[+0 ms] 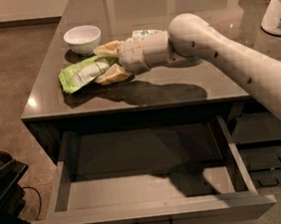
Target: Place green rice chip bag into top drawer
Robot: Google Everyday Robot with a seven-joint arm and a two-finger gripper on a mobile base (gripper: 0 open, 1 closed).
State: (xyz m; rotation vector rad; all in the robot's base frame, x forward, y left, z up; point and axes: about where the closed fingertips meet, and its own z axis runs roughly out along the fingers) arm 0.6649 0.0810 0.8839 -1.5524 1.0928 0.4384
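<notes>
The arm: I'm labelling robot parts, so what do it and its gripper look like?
The arm is smooth, cream-white and tubular, with small dark dots along it and a banded cylindrical wrist. No cables show. The gripper, at the green rice chip bag on the countertop, is tan.
</notes>
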